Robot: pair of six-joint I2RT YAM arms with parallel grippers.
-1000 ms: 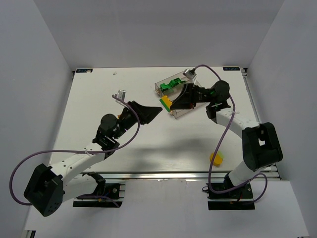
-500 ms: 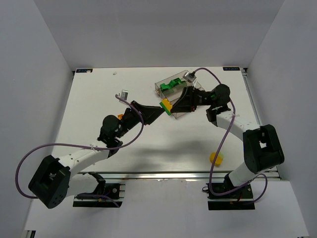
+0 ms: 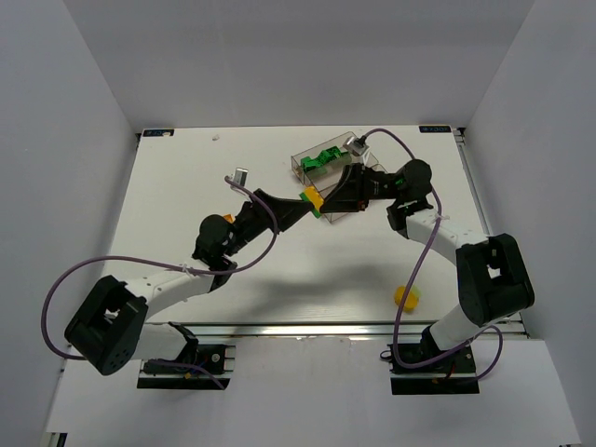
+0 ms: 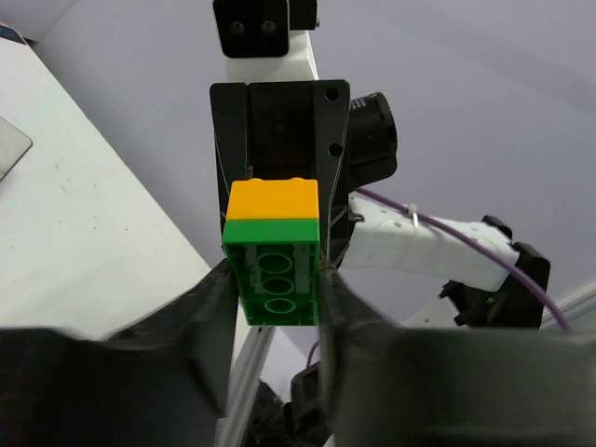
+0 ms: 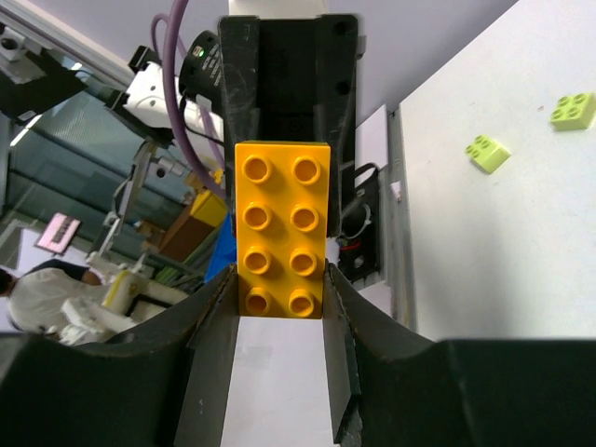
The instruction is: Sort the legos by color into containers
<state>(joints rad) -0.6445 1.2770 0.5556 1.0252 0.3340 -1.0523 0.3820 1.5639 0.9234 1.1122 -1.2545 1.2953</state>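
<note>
White table (image 3: 186, 177) w/ tray (image 3: 300, 164) + yellow lego (image 3: 406, 297)

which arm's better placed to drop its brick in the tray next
right: right gripper, holding the orange brick, is beside the tray; left gripper, on the green brick, is farther off

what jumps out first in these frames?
Both tools meet in mid-air, sharing one stack: the left tool grips a green brick, the right tool the orange brick stuck to it. Just beyond sits the clear tray with green bricks inside, and a yellow brick lies on the table at near right.
</note>
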